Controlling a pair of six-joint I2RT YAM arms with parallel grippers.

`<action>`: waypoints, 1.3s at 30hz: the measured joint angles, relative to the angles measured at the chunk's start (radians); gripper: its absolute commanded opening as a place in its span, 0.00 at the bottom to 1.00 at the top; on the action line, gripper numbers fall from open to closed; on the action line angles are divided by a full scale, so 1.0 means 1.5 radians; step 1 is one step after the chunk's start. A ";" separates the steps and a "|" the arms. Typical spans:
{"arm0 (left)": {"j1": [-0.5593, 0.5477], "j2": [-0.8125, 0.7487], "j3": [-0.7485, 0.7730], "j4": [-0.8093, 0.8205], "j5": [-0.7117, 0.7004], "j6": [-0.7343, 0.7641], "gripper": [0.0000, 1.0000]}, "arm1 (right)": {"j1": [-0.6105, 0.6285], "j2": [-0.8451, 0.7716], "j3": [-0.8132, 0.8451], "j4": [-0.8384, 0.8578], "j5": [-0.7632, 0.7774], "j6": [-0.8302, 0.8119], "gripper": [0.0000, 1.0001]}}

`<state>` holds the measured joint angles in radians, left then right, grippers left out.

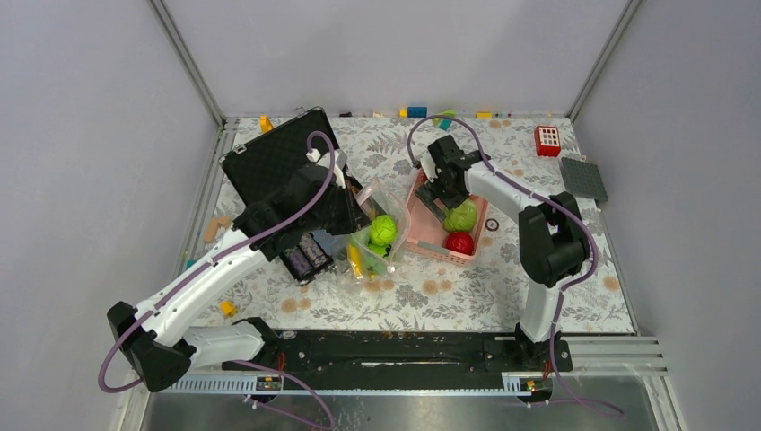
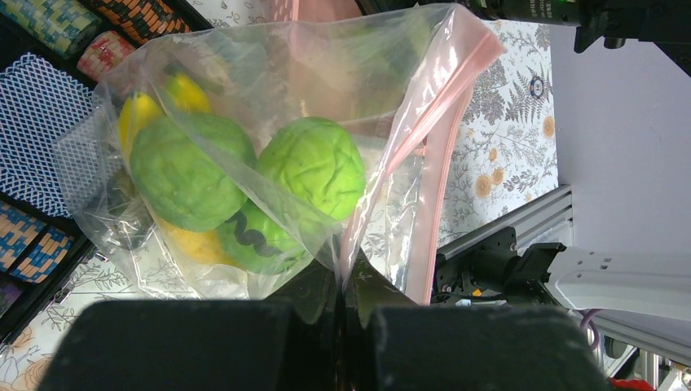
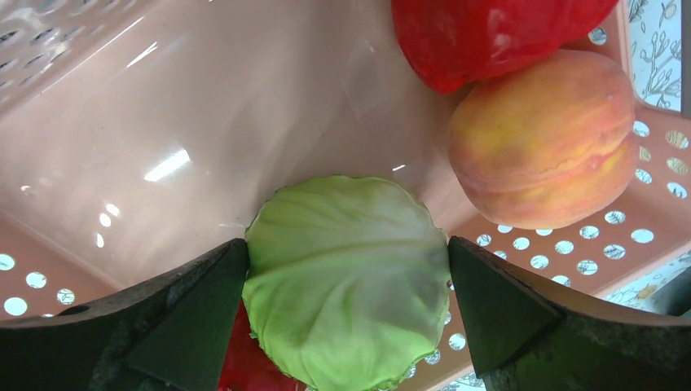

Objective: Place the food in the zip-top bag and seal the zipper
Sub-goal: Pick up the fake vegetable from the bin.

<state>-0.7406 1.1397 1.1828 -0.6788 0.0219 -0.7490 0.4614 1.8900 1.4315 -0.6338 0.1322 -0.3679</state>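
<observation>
- right gripper (image 3: 346,252) spread wide, straddling the cabbage (image 3: 350,318) in the pink basket (image 3: 122,122);
- zip-top bag (image 2: 269,73) lies just left of the basket, its edge pinched by the left gripper (image 2: 346,305)

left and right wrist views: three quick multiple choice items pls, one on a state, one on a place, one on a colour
1. The left gripper is:
A open
B shut on nothing
C shut on the edge of the zip-top bag

2. The cabbage lies:
A in the pink basket
B in the zip-top bag
C outside both

3. The round fruit beside the cabbage is:
A blue
B orange
C purple

Answers:
1 C, the clear plastic runs in between its closed fingers.
2 A, the pink perforated walls and floor surround it.
3 B, its skin is orange with yellow patches.
</observation>
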 measured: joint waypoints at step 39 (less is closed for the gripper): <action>0.000 0.028 0.002 0.000 0.000 0.006 0.00 | -0.004 -0.168 -0.165 0.080 0.045 0.303 0.00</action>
<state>-0.7406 1.1820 1.1854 -0.6792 0.0223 -0.7399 0.4549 1.6386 1.1847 -0.5133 0.1989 0.0872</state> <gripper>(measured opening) 0.009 0.194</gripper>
